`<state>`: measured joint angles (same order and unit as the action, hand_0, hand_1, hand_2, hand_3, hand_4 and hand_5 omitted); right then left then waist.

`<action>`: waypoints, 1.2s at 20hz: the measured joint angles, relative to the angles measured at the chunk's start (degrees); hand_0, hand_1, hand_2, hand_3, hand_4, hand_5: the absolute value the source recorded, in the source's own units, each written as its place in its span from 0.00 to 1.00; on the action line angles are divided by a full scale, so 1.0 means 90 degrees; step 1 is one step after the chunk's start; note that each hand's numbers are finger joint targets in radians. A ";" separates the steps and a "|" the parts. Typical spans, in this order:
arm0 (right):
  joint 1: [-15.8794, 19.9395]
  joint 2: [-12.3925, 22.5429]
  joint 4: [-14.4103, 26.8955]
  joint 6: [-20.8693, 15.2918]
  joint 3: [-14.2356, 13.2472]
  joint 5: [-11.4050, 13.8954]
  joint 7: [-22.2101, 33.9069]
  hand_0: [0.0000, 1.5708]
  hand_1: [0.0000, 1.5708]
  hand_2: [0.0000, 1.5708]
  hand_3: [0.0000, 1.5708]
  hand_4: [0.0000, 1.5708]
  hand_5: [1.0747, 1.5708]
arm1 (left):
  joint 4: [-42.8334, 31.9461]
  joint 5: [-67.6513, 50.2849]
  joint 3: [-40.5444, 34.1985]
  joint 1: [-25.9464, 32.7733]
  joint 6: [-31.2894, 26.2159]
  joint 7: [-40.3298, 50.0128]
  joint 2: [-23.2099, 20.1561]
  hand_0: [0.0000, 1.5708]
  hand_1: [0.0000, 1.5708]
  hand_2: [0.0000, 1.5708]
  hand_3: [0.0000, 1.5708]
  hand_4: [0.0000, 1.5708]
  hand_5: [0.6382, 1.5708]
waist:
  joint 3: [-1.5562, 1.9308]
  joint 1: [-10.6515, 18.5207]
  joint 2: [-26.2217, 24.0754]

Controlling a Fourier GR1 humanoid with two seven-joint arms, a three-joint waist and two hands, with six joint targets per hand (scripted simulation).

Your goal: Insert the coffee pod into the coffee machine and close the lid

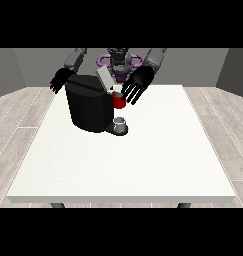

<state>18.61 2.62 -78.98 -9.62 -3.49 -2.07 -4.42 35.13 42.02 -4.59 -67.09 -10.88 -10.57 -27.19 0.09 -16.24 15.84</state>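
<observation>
One white table [158, 165] carries one black coffee machine [88, 107], which stands toward ten o'clock from the table's middle. Its grey lid [104, 79] is tilted up and open at the machine's top. One red holder [118, 101] sits at the machine's three o'clock side, with a small white thing, seemingly the coffee pod [117, 89], at its top; whether the pod is fully seated cannot be told. One small grey cup [121, 123] stands on the machine's base at about five o'clock from its body.

Two black hands show. The hand at the view's right [137, 85] hangs just at two o'clock from the red holder, fingers spread and pointing down, clasping nothing. The hand at the view's left [59, 80] sits at the machine's ten o'clock corner, fingers also apart and hanging relaxed; whether it touches the machine cannot be told.
</observation>
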 measured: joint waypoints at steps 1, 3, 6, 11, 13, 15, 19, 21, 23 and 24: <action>-0.0009 -0.0006 0.0013 0.0000 0.0009 0.0005 0.0007 0.00 0.00 0.00 0.00 0.23 1.00 | -0.0005 0.0032 0.0018 -0.0010 -0.0028 -0.0013 -0.0028 0.00 0.00 0.00 0.00 0.00 1.00 | -0.0001 0.0005 0.0004; 0.0047 0.0059 0.0094 0.0008 -0.0081 -0.0027 -0.0006 0.00 0.00 0.00 0.00 0.22 1.00 | 0.0030 0.0092 0.0064 0.0000 -0.0020 -0.0016 0.0002 0.00 0.00 0.00 0.00 0.00 1.00 | 0.0002 0.0057 0.0000; 0.0014 0.0059 0.0114 0.0006 -0.0078 -0.0029 0.0035 0.00 0.00 0.00 0.00 0.24 1.00 | 0.0010 0.0128 0.0070 -0.0002 -0.0086 -0.0020 -0.0004 0.00 0.00 0.00 0.00 0.00 1.00 | -0.0001 0.0059 -0.0091; -0.0161 -0.0058 0.0142 -0.0097 0.0008 0.0049 -0.0002 0.00 0.00 0.00 0.00 0.23 1.00 | 0.0006 0.0173 0.0081 0.0135 -0.0122 -0.0013 0.0077 0.00 0.00 0.00 0.00 0.00 1.00 | -0.0006 0.0149 -0.0303; -0.0195 -0.0026 0.0234 -0.0077 -0.0058 0.0005 -0.0004 0.00 0.00 0.00 0.00 0.24 1.00 | 0.0045 0.0185 0.0105 0.0171 -0.0136 0.0130 0.0225 0.00 0.00 0.00 0.00 0.00 1.00 | -0.0007 0.0210 -0.0443; -0.0304 -0.0049 0.0294 -0.0065 -0.0063 -0.0013 -0.0045 0.00 0.00 0.00 0.00 0.24 1.00 | 0.0096 0.0177 0.0111 0.0250 -0.0195 0.0133 0.0268 0.00 0.00 0.00 0.00 0.00 1.00 | -0.0006 0.0303 -0.0600; -0.0495 -0.0089 0.0414 -0.0093 -0.0121 -0.0098 -0.0135 0.00 0.00 0.00 0.00 0.28 1.00 | 0.0208 0.0033 0.0037 0.0471 -0.0255 0.0222 0.0529 0.00 0.00 0.00 0.00 0.00 1.00 | -0.0008 0.0504 -0.0942; -0.0700 -0.0112 0.0414 -0.0082 -0.0115 -0.0111 -0.0188 0.00 0.00 0.00 0.00 0.27 1.00 | 0.0220 -0.0192 -0.0154 0.0648 -0.0266 0.0214 0.0640 0.00 0.00 0.00 0.00 0.00 1.00 | -0.0009 0.0585 -0.1145; -0.0835 -0.0039 0.0424 -0.0054 -0.0201 -0.0168 -0.0134 0.00 0.00 0.00 0.00 0.24 1.00 | 0.0231 -0.0528 -0.0429 0.0882 -0.0231 0.0201 0.0845 0.00 0.00 0.00 0.00 0.05 1.00 | -0.0010 0.0751 -0.1416; -0.0915 -0.0049 0.0440 -0.0060 -0.0220 -0.0178 -0.0176 0.00 0.00 0.00 0.00 0.25 1.00 | 0.0259 -0.0732 -0.0594 0.0980 -0.0197 0.0145 0.0962 0.00 0.00 0.00 0.00 0.16 1.00 | -0.0012 0.0838 -0.1516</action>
<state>10.38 2.18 -75.01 -10.16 -5.47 -3.67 -6.00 37.46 35.43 -9.93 -58.27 -12.65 -9.26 -18.53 -0.03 -8.70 2.19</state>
